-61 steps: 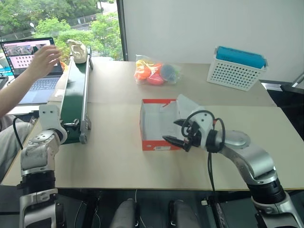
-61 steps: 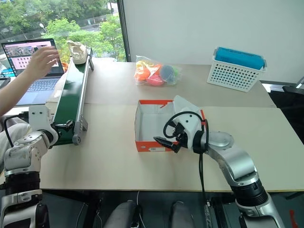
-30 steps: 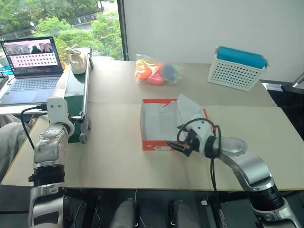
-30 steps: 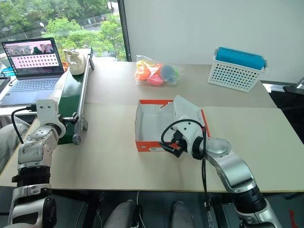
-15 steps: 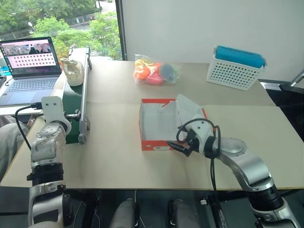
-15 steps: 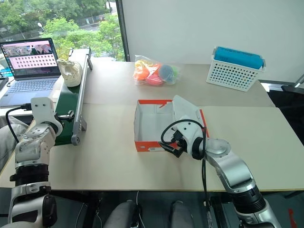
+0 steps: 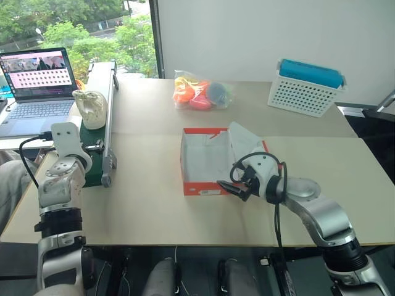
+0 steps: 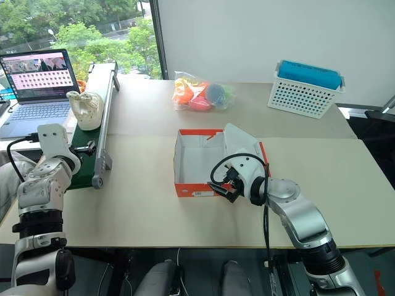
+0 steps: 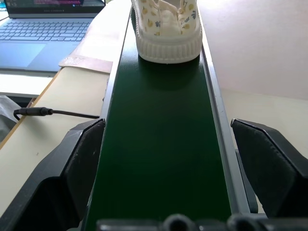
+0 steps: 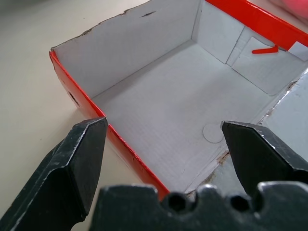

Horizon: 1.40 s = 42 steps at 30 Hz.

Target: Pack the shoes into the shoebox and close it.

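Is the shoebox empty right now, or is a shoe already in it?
Empty. The shoebox stands open, showing only its bare white floor and walls; one shoe is on the green conveyor belt.

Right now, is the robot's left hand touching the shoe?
Apart. The left wrist view shows bare green belt between the open left hand and the shoe.

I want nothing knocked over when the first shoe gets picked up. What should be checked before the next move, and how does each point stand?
1. Shoebox open and empty: ok.
2. Lid folded back, clear of the opening: ok.
3. Left gripper open, nothing in it: ok.
4. Right gripper open, at the box's near edge: ok.
5. Shoe on the conveyor belt within the left gripper's reach: not ok, it sits farther up the belt.
6. Second shoe located: cannot tell.
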Each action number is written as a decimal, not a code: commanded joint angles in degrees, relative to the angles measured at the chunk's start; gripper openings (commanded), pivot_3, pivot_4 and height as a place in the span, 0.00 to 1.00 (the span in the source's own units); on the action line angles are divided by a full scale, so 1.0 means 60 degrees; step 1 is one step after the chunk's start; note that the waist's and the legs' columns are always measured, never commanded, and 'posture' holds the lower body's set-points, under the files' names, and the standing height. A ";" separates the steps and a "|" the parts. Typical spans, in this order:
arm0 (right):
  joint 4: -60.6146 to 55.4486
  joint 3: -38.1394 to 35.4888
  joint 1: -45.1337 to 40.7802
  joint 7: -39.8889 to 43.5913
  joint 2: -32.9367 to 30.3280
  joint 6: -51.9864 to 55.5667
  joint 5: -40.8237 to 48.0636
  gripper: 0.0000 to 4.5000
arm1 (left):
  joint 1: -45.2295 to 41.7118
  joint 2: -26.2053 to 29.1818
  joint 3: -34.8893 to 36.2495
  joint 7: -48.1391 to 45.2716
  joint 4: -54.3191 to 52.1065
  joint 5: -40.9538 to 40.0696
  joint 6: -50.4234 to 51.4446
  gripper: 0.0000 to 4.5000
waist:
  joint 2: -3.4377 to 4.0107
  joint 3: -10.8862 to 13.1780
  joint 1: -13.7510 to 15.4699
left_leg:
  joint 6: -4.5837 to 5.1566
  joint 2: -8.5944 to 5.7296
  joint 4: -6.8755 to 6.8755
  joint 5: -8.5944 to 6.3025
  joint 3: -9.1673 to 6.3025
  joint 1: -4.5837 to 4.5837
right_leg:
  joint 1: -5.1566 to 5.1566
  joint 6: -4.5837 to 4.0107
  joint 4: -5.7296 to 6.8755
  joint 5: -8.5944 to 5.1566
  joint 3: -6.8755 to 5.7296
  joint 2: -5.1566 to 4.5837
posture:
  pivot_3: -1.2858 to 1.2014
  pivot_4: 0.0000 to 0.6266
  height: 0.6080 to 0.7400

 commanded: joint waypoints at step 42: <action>0.1211 -0.3228 -0.2261 -0.2276 0.2399 0.1782 0.1740 1.00 | -0.0242 -0.2432 -0.1244 -0.1314 -0.3745 -0.2129 -0.0467 0.62 | -0.0053 0.0032 0.0021 | -0.0008 -0.0003 0.0004 0.0005 -0.0002 -0.0023 | -0.0005 -0.0003 -0.0011 0.0004 -0.0004 -0.0007 | 0.52 0.24 0.69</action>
